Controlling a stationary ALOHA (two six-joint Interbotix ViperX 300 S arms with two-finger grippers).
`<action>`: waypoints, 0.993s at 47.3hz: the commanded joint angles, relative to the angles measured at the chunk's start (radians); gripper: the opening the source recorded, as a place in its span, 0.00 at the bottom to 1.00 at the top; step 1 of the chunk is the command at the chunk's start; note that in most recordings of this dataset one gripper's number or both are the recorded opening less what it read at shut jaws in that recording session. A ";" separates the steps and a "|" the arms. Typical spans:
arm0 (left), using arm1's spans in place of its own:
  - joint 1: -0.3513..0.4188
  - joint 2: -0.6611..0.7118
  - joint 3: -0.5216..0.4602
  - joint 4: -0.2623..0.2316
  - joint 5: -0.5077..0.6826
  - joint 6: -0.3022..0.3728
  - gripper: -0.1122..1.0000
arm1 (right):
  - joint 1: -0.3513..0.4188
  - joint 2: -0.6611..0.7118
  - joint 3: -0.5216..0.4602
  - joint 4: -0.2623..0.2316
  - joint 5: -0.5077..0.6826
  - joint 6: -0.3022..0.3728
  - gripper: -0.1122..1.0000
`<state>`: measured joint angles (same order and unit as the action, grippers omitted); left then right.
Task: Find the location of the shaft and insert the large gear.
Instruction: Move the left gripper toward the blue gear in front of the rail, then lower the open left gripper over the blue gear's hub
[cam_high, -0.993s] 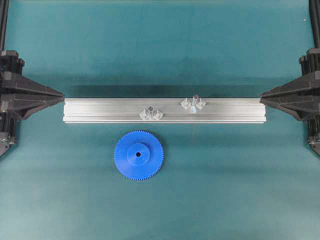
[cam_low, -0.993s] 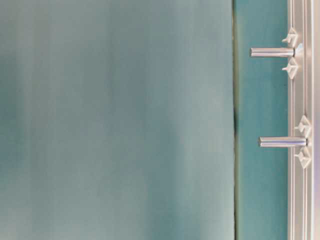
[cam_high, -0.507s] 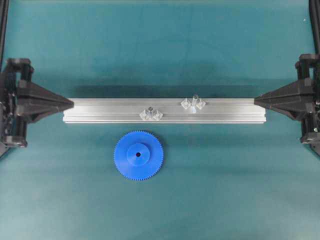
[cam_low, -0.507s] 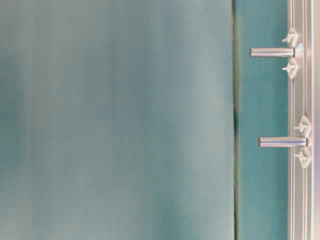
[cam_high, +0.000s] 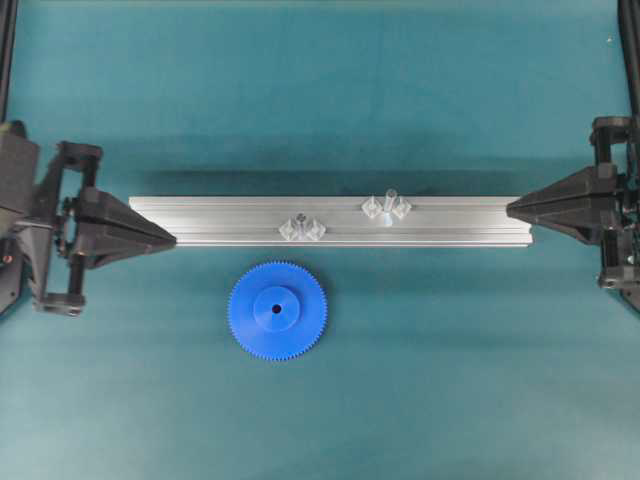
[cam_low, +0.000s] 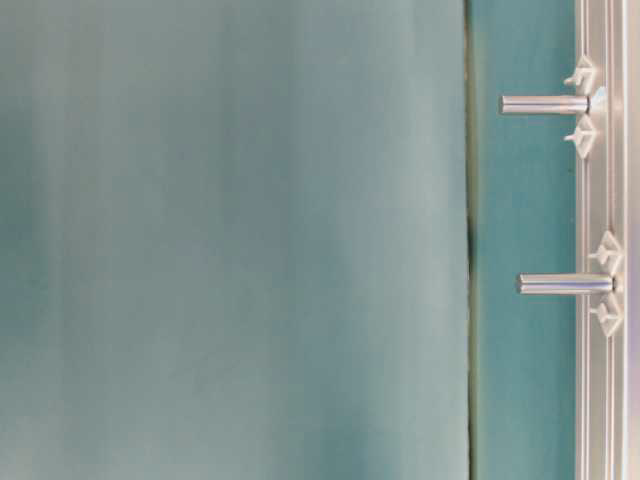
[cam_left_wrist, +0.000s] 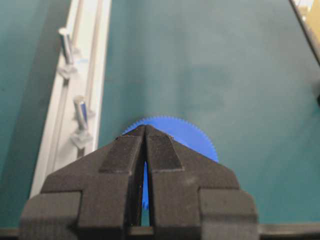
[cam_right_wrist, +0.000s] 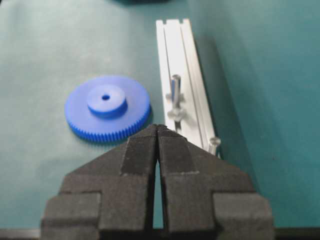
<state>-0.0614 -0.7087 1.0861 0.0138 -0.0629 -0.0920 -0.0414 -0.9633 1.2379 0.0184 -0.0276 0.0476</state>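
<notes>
The large gear (cam_high: 277, 310), a bright blue toothed disc with a raised hub, lies flat on the teal mat in front of the aluminium rail (cam_high: 450, 222). It also shows as the gear (cam_right_wrist: 107, 107) in the right wrist view and, partly behind the fingers, as the gear (cam_left_wrist: 192, 136) in the left wrist view. The shaft (cam_high: 389, 200) stands on the rail right of its middle, between clear mounts; it shows as the shaft (cam_left_wrist: 64, 44) and the shaft (cam_right_wrist: 214, 143). My left gripper (cam_high: 173, 240) is shut and empty, over the rail's left end. My right gripper (cam_high: 509, 208) is shut and empty at the rail's right end.
A pin with a dark top (cam_high: 299, 221) stands on the rail left of the shaft, also seen as the pin (cam_left_wrist: 80, 111). The table-level view shows the rail (cam_low: 600, 400) with two pins sticking out of it.
My left gripper has moved right, from off the rail's left end to over it, and its jaws have closed. The right gripper has crept slightly left. The gear has stayed put.
</notes>
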 joint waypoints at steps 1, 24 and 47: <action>-0.009 0.041 -0.041 0.002 0.008 -0.002 0.10 | -0.003 0.005 -0.006 0.000 -0.003 0.012 0.10; -0.044 0.308 -0.199 0.002 0.155 -0.014 0.10 | -0.005 0.002 -0.003 0.000 0.034 0.014 0.10; -0.054 0.505 -0.362 0.002 0.307 -0.017 0.10 | -0.005 0.000 0.000 0.002 0.035 0.014 0.10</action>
<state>-0.1120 -0.2132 0.7655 0.0138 0.2255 -0.1074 -0.0445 -0.9679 1.2487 0.0184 0.0123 0.0522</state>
